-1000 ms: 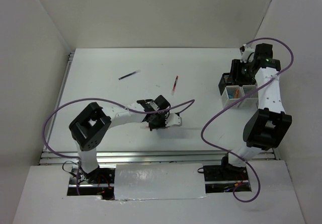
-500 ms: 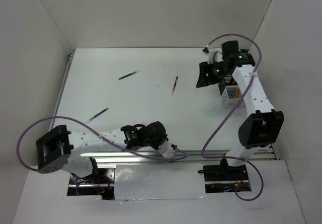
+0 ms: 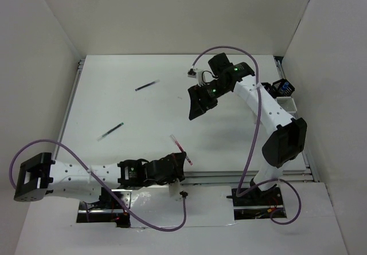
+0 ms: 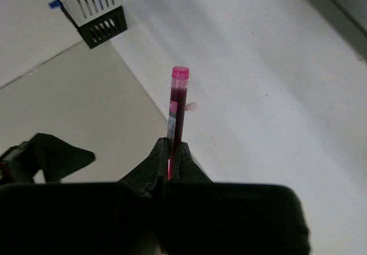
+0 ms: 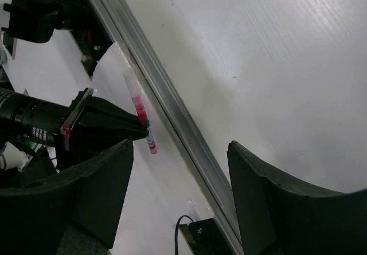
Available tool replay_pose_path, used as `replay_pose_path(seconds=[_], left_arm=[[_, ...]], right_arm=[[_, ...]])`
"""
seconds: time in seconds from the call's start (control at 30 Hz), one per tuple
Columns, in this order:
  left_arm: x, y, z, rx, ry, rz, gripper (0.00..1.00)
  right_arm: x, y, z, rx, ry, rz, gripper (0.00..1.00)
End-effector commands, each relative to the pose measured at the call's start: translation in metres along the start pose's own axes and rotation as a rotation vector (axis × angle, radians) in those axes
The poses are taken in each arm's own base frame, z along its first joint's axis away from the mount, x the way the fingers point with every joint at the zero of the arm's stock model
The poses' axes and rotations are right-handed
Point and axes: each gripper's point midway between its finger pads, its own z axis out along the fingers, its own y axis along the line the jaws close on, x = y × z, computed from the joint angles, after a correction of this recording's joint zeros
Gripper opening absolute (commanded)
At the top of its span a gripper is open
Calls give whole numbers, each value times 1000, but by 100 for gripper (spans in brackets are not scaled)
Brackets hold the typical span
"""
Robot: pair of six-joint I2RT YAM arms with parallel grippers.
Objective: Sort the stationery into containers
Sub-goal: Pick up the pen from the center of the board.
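Jaws of the left gripper (image 4: 170, 152) are pressed together on the lower end of a red pen (image 4: 176, 112), which sticks out past the fingertips with its pink cap at the far end. From above, that gripper (image 3: 176, 164) is down at the near edge of the table (image 3: 143, 112), the arm stretched low along the front, and the pen (image 3: 180, 150) angles out over the white surface.

The right gripper (image 3: 198, 101) hangs over the middle of the table, well away from the containers (image 3: 285, 94) at the right edge. Its own camera shows the two fingers (image 5: 97, 192) spread wide with nothing between them, and looks down across the metal rail (image 5: 172, 100) at the left gripper holding the pen (image 5: 139, 107).

A dark pen (image 3: 147, 85) lies far back on the left, and a second dark pen (image 3: 110, 130) lies nearer, both apart from either gripper
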Motion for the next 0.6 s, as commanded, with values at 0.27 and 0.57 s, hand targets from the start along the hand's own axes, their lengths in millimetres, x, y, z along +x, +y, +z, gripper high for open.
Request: replay_pose_path(seconds=[0.27, 0.57], left_arm=[[-8, 35, -19, -165, -31, 195, 0], [-9, 38, -17, -152, -30, 195, 0]], right_arm=[[7, 60, 30, -110, 59, -50, 73], [18, 91, 57, -183, 128, -84, 71]])
